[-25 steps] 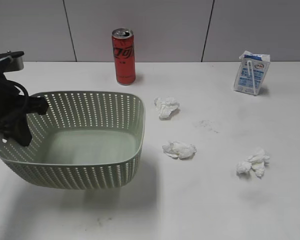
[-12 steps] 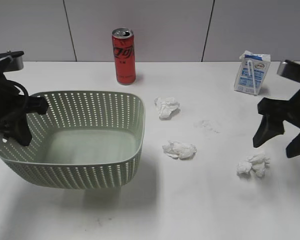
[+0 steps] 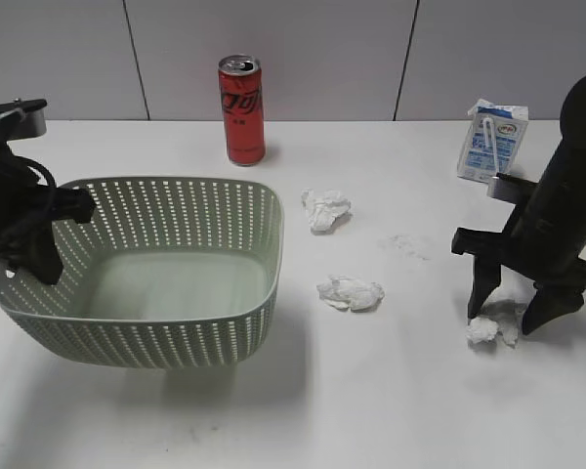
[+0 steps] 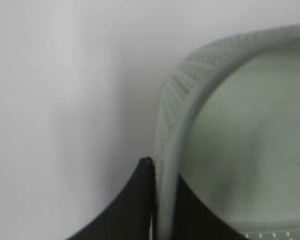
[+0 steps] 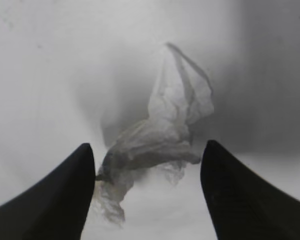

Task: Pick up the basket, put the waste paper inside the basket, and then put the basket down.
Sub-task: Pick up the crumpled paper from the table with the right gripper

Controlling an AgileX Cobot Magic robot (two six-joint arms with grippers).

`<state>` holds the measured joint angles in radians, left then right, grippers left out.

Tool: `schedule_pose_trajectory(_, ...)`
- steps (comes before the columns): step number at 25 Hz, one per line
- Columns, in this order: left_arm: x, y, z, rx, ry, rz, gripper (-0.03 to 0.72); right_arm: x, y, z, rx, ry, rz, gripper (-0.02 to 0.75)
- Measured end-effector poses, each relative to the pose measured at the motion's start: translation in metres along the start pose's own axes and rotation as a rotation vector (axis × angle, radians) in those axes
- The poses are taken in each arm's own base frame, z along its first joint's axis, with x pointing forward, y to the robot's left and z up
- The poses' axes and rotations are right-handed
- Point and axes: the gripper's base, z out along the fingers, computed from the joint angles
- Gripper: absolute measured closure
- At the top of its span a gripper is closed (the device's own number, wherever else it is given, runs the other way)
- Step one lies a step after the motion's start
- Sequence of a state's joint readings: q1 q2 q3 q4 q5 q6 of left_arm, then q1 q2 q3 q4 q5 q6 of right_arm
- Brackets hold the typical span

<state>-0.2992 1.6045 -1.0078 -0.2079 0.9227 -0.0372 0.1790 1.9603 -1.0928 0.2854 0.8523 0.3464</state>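
Observation:
The pale green basket (image 3: 156, 274) hangs tilted at the left, its right side low near the table. My left gripper (image 3: 34, 256) is shut on its left rim; in the left wrist view (image 4: 162, 200) one finger lies on each side of the rim (image 4: 170, 150). Three white paper wads lie on the table: one at the middle back (image 3: 324, 209), one at the centre (image 3: 350, 292), one at the right (image 3: 493, 327). My right gripper (image 3: 508, 318) is open, fingers straddling the right wad, which shows between them in the right wrist view (image 5: 155, 145).
A red drink can (image 3: 242, 109) stands at the back behind the basket. A blue-and-white carton (image 3: 492, 143) stands at the back right, behind my right arm. A grey panelled wall bounds the table's far edge.
My right arm has come in from the right and moved down, so its open fingers now straddle the right wad. The basket and left gripper have not moved.

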Motion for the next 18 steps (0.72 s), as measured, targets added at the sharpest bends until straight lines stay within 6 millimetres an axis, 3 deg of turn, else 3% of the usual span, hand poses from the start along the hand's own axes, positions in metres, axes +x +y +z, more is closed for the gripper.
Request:
schedule_pose_trajectory(5, -0.001, 0.0, 0.0, 0.0, -0.008, 0.0, 0.683, -0.001, -0.003, 0.007, 0.047, 0.004, 0.006, 0.391)
schedule_pose_trajectory(10, -0.001, 0.0, 0.0, 0.0, -0.008, 0.0, 0.683, -0.002, -0.003, 0.006, 0.061, -0.007, -0.009, 0.678)
schedule_pose_trajectory(14, 0.0, 0.0, 0.0, 0.0, -0.002, 0.0, 0.683, -0.001, 0.001, -0.001, 0.054, -0.048, -0.098, 0.733)
schedule_pose_trajectory(18, 0.0, 0.0, 0.0, 0.0, 0.003, 0.0, 0.683, 0.018, 0.03, -0.039, -0.013, -0.21, -0.326, 0.734)
